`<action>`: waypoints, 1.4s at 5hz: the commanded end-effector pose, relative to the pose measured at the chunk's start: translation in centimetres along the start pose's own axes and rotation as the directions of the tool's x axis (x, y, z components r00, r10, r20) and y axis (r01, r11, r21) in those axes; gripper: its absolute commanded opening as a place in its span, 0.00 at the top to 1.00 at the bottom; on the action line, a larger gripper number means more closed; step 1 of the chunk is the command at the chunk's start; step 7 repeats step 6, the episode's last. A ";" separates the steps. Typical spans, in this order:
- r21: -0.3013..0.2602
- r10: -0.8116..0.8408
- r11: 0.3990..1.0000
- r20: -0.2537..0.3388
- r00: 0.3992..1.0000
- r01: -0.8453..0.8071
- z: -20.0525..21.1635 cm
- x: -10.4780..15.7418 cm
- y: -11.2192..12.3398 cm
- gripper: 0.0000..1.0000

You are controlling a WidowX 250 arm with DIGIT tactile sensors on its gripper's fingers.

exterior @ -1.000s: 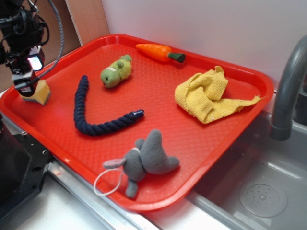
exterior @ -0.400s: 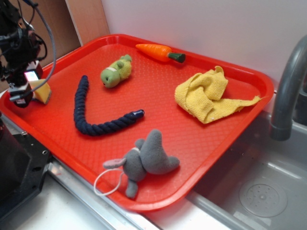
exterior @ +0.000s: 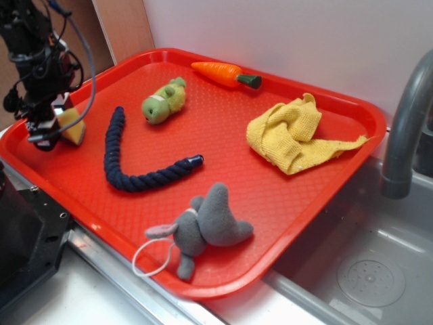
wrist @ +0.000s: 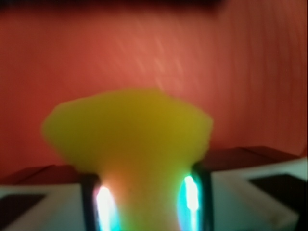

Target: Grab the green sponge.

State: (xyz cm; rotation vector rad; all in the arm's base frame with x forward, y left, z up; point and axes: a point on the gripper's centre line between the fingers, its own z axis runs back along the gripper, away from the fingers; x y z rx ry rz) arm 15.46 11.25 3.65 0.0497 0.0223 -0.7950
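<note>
The green sponge (exterior: 70,123) is a small yellow foam block at the far left of the red tray (exterior: 284,196). My gripper (exterior: 53,127) is closing on it, the foam squeezed narrow between the two pads. In the wrist view the sponge (wrist: 130,139) fills the middle, bulging out above the jaws, with my gripper (wrist: 147,202) pinching its lower part. The view is blurred. The sponge's dark scouring face is hidden.
On the tray lie a dark blue rope (exterior: 125,159), a light-green plush toy (exterior: 162,101), a toy carrot (exterior: 223,73), a yellow knitted cloth (exterior: 294,135) and a grey plush animal (exterior: 206,227). A sink with a grey faucet (exterior: 406,128) is at the right.
The gripper has come down a little and turned, closing on the sponge; the sponge has shifted a little near the tray's left edge.
</note>
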 end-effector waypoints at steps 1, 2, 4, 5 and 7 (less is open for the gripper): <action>0.166 0.219 0.953 0.196 0.956 -0.252 11.5 5.4 -0.9 1.00; 0.190 0.406 0.875 0.209 0.890 -0.444 15.7 6.7 0.1 1.00; 0.064 0.496 0.858 0.152 0.855 -0.510 15.2 12.5 2.7 1.00; 0.057 0.493 0.856 0.213 0.844 -0.514 16.0 12.7 2.3 1.00; 0.041 0.388 0.905 0.327 0.862 -0.423 16.0 11.8 1.0 1.00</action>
